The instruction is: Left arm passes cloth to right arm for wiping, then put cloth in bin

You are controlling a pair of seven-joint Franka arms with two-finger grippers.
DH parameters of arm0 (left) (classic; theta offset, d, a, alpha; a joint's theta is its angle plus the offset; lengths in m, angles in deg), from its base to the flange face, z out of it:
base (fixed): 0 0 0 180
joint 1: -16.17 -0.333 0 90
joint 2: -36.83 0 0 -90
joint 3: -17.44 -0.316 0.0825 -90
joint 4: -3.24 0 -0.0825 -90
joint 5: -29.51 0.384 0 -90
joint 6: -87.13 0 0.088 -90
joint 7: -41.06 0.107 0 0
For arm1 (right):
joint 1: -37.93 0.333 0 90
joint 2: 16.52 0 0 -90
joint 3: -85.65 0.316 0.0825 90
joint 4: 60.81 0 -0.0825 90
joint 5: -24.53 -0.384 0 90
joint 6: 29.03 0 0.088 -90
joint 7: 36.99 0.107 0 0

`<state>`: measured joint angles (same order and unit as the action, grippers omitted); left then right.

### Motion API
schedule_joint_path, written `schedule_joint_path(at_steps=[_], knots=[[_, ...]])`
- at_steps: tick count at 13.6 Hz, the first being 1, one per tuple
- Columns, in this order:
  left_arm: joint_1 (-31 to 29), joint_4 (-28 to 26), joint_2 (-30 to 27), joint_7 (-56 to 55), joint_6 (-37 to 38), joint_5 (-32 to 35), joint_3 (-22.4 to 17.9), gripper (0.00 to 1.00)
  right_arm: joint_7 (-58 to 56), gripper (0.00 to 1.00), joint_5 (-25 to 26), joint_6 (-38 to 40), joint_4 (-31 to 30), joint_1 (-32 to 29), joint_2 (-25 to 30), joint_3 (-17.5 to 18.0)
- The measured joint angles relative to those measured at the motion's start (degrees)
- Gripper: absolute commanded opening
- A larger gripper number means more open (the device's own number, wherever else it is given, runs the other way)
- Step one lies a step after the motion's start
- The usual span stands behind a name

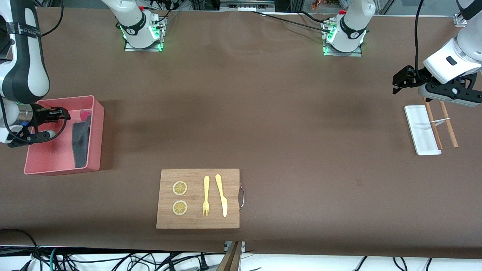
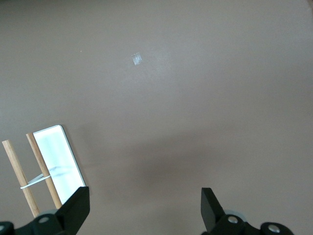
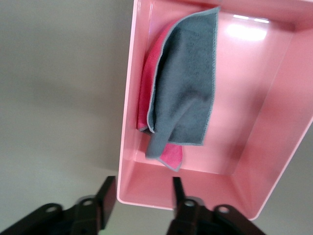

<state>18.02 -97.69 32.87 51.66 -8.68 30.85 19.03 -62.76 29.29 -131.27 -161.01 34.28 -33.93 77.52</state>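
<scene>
The cloth (image 1: 81, 141) lies crumpled in the bin (image 1: 96, 135), against the wall toward the table's middle. It lies dark grey face up with pink showing at its edges. In the right wrist view the cloth (image 3: 188, 78) rests inside the bin (image 3: 264, 122). My right gripper (image 1: 64, 113) hovers over the bin's end farther from the front camera, open and empty. In its own view the right gripper (image 3: 143, 188) stands above a corner of the bin, apart from the cloth. My left gripper (image 1: 398, 81) is open and empty over bare table near the left arm's end, as its own view (image 2: 145, 196) shows.
A wooden cutting board (image 1: 198, 198) with two lemon slices, a yellow fork and a yellow knife lies near the front edge. A small white board with two wooden legs lies under the left arm. The board (image 2: 56, 156) also shows in the left wrist view.
</scene>
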Motion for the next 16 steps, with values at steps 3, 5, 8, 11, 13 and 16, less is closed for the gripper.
schedule_joint_path(at_steps=[3, 5, 8, 11, 13, 16], knots=[[0.00, 0.00, 0.00, 0.00, 0.00, 0.00, 0.00, 1.00, 0.47, 1.00, -0.41, 0.43, 1.65, 0.02, 2.57, 1.26], [-0.01, 0.00, 0.00, 0.00, 0.00, 0.00, 0.00, 1.00, 5.44, 1.00, -0.60, 3.04, 2.82, 0.15, 6.59, 4.62], [-0.01, 0.00, 0.00, 0.00, 0.00, 0.00, 0.01, 1.00, 13.21, 1.00, -4.90, 8.47, 4.06, 0.61, 12.70, 8.75], [-0.01, 0.00, 0.00, 0.00, 0.00, 0.00, 0.01, 1.00, 19.97, 1.00, -7.89, 13.70, 4.58, 0.81, 17.42, 9.23], [-0.01, 0.00, 0.00, 0.00, 0.00, 0.00, 0.01, 1.00, 21.76, 1.00, -8.04, 14.78, 4.59, 1.02, 19.13, 9.53], [-0.01, 0.00, 0.00, 0.00, 0.00, 0.00, 0.01, 1.00, 22.10, 1.00, -8.04, 14.78, 4.58, 1.15, 19.34, 9.93]])
